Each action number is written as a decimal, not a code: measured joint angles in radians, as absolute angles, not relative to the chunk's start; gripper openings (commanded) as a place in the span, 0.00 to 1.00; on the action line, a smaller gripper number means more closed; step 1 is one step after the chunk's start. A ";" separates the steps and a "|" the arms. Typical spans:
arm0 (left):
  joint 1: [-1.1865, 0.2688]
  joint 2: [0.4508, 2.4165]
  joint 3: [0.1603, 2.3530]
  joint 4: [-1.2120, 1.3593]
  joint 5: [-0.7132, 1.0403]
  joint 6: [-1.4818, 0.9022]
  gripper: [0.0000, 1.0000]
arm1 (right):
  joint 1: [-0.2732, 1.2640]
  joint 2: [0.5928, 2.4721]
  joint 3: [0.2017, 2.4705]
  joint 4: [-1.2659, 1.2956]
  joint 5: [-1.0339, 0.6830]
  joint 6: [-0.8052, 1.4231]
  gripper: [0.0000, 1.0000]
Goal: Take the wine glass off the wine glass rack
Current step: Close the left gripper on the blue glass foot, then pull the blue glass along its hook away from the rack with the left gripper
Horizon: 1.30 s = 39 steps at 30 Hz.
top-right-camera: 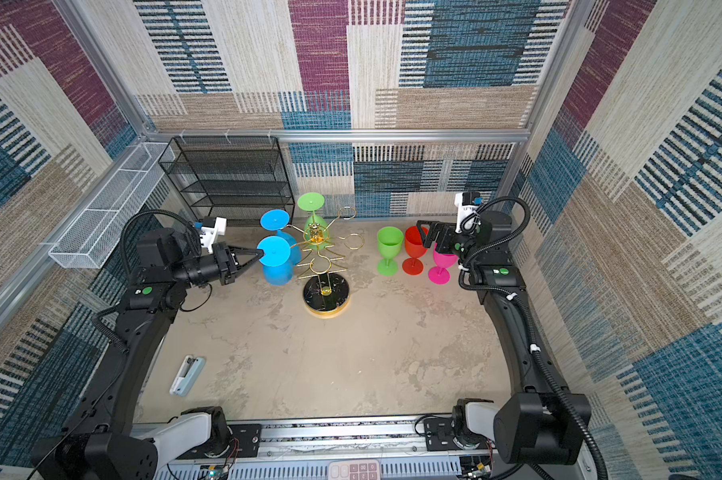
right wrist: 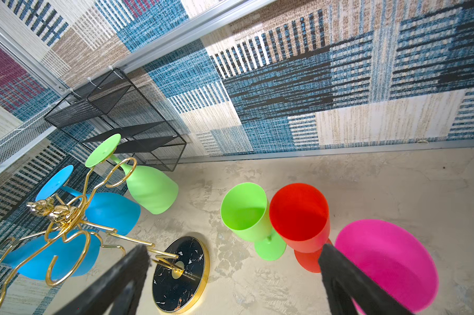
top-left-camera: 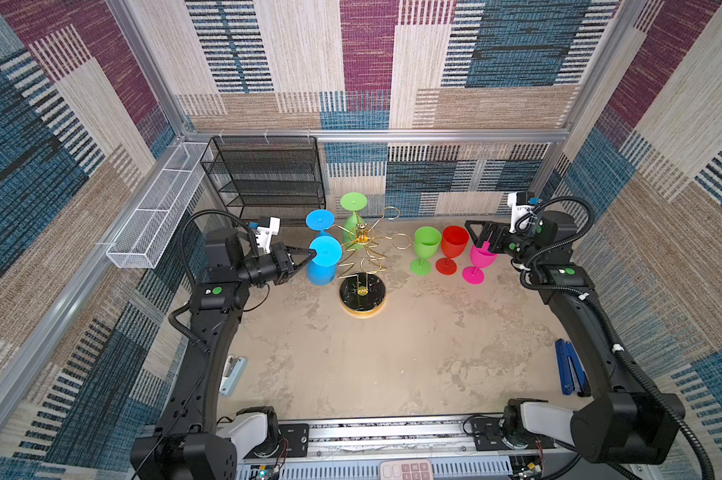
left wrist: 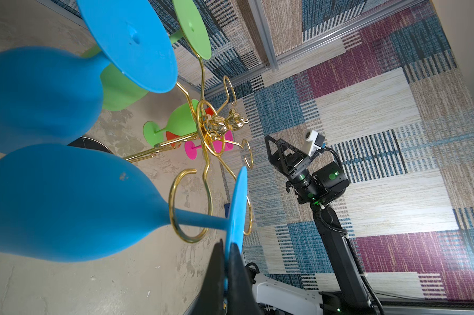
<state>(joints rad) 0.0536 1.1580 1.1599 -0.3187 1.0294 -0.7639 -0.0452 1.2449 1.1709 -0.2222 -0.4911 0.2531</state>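
The wine glass rack (top-left-camera: 362,237) is polished gold metal wire, mirror-bright, on a glossy black marbled base (top-left-camera: 363,291) with a gold rim. The blue wine glass (left wrist: 66,201), pinched at its foot by the left end effector (left wrist: 226,261), looks like smooth matt plastic. So does the pink glass (right wrist: 388,259) just beside the right end effector (right wrist: 234,251). The desk (top-left-camera: 372,365) is mottled, rough-looking beige.

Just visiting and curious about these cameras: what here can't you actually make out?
- Top views: the right gripper covers part of the pink glass.
- Left wrist view: the near blue glass runs off the picture's edge, and the left gripper hides part of its foot rim.
- Top views: the keypad is cut by the bottom edge, its keys too small to read.
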 measured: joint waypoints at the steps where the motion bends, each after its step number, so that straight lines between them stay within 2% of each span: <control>1: 0.052 1.161 1.163 -0.319 1.031 -0.764 0.00 | -0.045 1.245 1.171 -0.222 -0.492 0.253 0.99; 22: -0.003 1.224 1.256 -0.435 1.045 -0.704 0.00 | -0.045 1.235 1.171 -0.223 -0.498 0.260 0.99; 39: -0.006 1.274 1.264 -0.303 1.017 -0.765 0.00 | -0.045 1.226 1.169 -0.223 -0.497 0.260 0.99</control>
